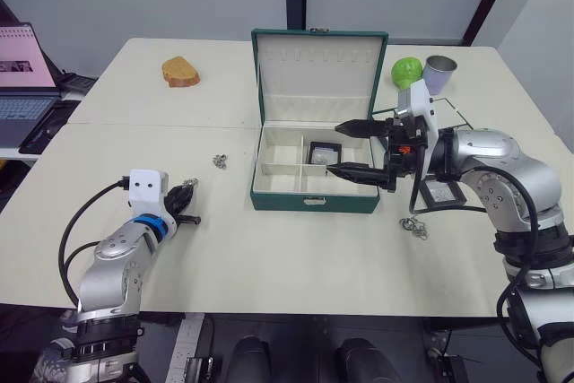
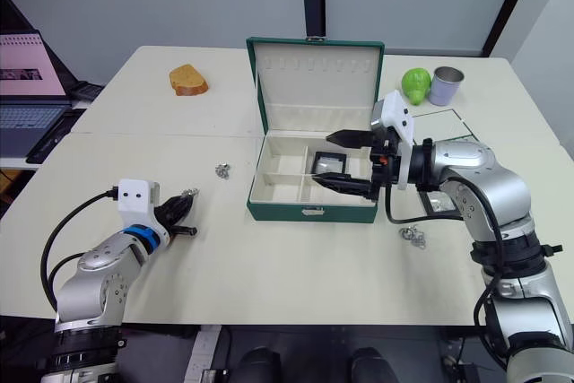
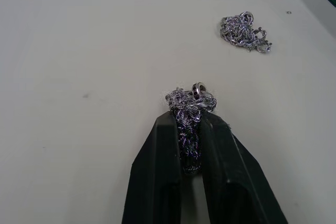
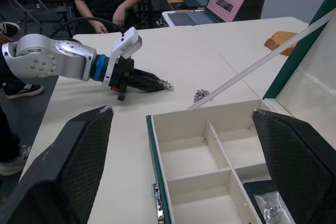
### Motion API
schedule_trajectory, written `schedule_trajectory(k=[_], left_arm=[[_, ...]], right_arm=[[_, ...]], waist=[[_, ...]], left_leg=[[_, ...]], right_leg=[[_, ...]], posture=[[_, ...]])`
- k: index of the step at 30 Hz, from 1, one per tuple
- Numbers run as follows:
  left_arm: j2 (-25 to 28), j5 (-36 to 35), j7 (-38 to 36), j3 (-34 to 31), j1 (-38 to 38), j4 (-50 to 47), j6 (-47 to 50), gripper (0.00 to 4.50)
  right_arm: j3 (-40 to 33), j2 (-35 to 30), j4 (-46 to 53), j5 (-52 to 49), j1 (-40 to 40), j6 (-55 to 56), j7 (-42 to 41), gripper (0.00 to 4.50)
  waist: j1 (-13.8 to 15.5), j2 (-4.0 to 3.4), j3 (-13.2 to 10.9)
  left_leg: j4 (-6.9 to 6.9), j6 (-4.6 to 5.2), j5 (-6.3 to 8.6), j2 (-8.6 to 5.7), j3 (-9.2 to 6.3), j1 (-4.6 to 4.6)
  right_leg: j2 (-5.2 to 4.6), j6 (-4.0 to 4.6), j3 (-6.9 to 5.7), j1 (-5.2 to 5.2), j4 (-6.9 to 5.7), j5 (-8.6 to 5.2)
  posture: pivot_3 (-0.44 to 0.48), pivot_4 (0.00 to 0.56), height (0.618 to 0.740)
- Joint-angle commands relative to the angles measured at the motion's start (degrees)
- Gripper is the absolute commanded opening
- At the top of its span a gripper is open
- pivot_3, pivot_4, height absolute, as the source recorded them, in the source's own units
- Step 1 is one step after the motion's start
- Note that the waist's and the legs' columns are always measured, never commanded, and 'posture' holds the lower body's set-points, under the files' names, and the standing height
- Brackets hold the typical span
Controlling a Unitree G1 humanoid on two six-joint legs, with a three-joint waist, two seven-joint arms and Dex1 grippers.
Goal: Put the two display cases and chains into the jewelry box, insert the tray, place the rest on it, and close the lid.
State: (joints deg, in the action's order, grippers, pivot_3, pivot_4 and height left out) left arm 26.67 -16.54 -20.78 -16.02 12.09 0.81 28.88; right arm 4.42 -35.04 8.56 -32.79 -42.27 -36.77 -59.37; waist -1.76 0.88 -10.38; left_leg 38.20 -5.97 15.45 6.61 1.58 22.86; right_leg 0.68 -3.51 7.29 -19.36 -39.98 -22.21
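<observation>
Nearest to the camera, at about 8 o'clock on the table (image 1: 269, 257), the left gripper (image 1: 190, 204) is closed tight on a chain heap (image 3: 190, 102), and the silvery links bunch out past its black fingertips. Another chain heap (image 1: 219, 161) lies loose on the table a little farther, toward 10 o'clock, between this gripper and the jewelry box (image 1: 313, 199).

At the middle of the table the jewelry box stands with the lid (image 1: 319, 65) raised upright behind it, showing the cream lining. One display case (image 1: 325, 152) rests inside, in a compartment on the box's right half. The right gripper (image 1: 355, 149) hangs over this same right part of the box with its two fingers spread wide and nothing between them.

At 4 o'clock from the box, the rest (image 1: 414, 227), some small silvery loops, lies on the table near the box's front right corner. Just beyond them a second display case (image 1: 442, 193) lies flat, partly covered by the right arm.

Far away at 11 o'clock is a piece of bread (image 1: 180, 72), and at 1 o'clock a green bell pepper beside a metal cup (image 1: 439, 72).
</observation>
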Motion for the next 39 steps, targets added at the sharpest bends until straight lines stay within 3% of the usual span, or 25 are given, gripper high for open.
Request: schedule_trajectory(k=[1,11,17,22,26,30,33,36,39], left_arm=[[0.1,0.3,-0.8,1.3,-0.6,1.6,1.5,0.18],[0.1,-0.2,-0.6,0.6,-0.4,0.1,1.3,0.18],[1.9,-2.2,-0.5,-1.3,-2.8,-9.2,5.5,0.18],[6.5,-6.3,-2.5,-3.9,-2.2,-18.9,11.5,0.18],[12.7,-11.5,-8.9,-6.1,-1.9,-23.6,14.3,0.18],[18.2,-16.8,-14.0,-7.5,2.1,-24.0,17.0,0.18],[20.1,-19.4,-15.7,-5.1,7.9,-23.9,18.9,0.18],[18.8,-19.8,-14.0,-0.5,13.4,-24.5,21.0,0.18],[14.3,-19.9,-10.3,4.1,19.0,-24.4,23.3,0.18]], right_arm=[[-2.0,0.1,1.6,-1.1,-1.1,0.2,0.1,4.50],[-2.4,0.0,1.3,-1.2,-1.0,0.3,0.0,4.50],[-3.8,-0.2,2.1,-2.9,-2.1,-0.9,-0.2,4.50],[-5.8,-0.9,3.3,-5.4,-1.8,-2.8,-0.1,4.50],[-6.9,-2.2,3.4,-6.3,-1.3,-3.5,-0.3,4.50],[-7.8,-3.4,2.6,-5.6,-0.5,-2.7,-0.4,4.50],[-9.0,-3.3,2.5,-5.3,0.0,-1.7,0.8,4.50],[-9.8,-3.3,3.1,-5.1,0.9,-1.2,2.2,4.50],[-10.9,-3.3,4.1,-4.9,2.1,-0.8,4.1,4.50]], waist=[[0.0,0.00,0.0],[0.0,0.00,0.0],[-0.1,0.01,0.0],[0.0,0.13,-0.1],[-0.1,0.14,-0.1],[0.0,0.17,-0.1],[0.1,0.20,-0.1],[0.1,0.20,-0.1],[0.1,0.21,-0.1]], left_leg=[[0.00,0.00,0.00,0.00,0.00,0.00],[-0.01,0.00,0.00,0.00,0.00,0.00],[-0.03,0.00,0.00,0.01,0.02,0.02],[-0.07,0.00,0.00,0.03,0.00,0.05],[-0.10,0.00,0.00,0.02,0.02,0.04],[-0.12,-0.01,0.00,0.02,0.02,0.04],[-0.11,-0.01,0.00,0.00,0.01,0.05],[-0.11,0.00,0.00,-0.02,0.04,0.06],[-0.11,0.00,0.00,-0.02,0.04,0.07]], right_leg=[[0.00,0.00,0.00,0.00,0.00,0.00],[0.00,0.00,0.00,0.00,0.01,0.00],[0.00,0.00,0.02,-0.02,0.03,0.00],[0.02,0.00,0.01,-0.04,0.03,0.00],[0.01,0.00,0.03,-0.05,0.07,0.00],[0.01,0.00,0.02,-0.07,0.09,0.00],[0.01,0.00,0.01,-0.07,0.09,0.00],[0.00,0.00,0.05,-0.07,0.12,0.00],[0.00,0.00,0.04,-0.06,0.13,0.00]], posture=[[0.000,0.150,0.740],[0.000,0.150,0.740],[0.000,0.150,0.740],[0.000,0.150,0.740],[0.000,0.150,0.740],[0.000,0.150,0.740],[0.000,0.150,0.740],[0.000,0.150,0.740],[0.000,0.150,0.740]])
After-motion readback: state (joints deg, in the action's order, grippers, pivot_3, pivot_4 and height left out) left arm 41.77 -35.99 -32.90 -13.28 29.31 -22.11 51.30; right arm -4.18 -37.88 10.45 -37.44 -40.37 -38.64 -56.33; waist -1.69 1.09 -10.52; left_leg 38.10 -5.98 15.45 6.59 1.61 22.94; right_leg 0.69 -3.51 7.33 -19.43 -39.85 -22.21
